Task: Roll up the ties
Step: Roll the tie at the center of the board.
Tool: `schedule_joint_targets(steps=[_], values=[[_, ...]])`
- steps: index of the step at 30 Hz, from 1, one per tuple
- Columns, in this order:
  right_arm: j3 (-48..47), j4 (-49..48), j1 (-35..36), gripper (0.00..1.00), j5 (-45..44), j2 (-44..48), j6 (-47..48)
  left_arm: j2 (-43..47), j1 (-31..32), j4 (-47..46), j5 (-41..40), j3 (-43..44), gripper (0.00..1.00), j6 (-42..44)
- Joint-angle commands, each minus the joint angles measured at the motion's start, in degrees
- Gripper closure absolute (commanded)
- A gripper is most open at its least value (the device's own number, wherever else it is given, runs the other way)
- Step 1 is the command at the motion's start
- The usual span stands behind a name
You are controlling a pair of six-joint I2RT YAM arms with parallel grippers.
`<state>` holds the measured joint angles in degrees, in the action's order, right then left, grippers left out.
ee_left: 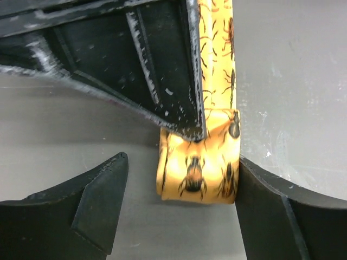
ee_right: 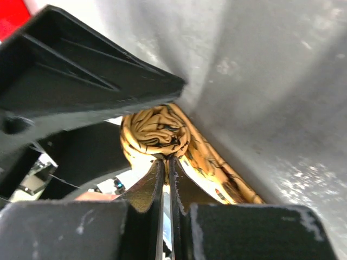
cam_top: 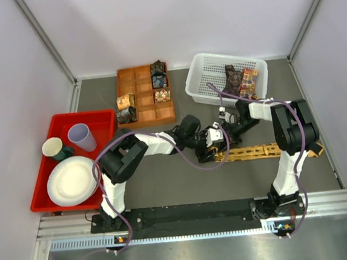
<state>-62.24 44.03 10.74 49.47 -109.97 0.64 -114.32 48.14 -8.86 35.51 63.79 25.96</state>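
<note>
No lettering, label, brand or number can be read in any view. The yellow tie [ee_left: 198,173] carries only printed beetles, not words.

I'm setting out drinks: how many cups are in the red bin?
2. A lavender cup stands toward the far side of the red bin; a green cup sits just left of it, by the left wall. None looks hidden.
</note>
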Motion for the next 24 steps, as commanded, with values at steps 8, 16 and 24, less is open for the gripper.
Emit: schedule_joint_targets(steps=[8,16,24], values=[[2.47,-5.18,0.24,1.0,-19.06,1.07,0.06,-4.41,-1.38,-27.85,10.98,-10.52,0.22,-14.07],[2.21,-6.15,1.91,1.0,-21.96,0.73,-3.02,-9.42,-0.5,-41.93,10.46,-9.74,0.35,-22.0],[-0.42,-4.4,1.91,1.0,-16.53,0.11,-2.67,-4.25,0.11,-15.27,4.5,-7.11,0.81,-6.99]])
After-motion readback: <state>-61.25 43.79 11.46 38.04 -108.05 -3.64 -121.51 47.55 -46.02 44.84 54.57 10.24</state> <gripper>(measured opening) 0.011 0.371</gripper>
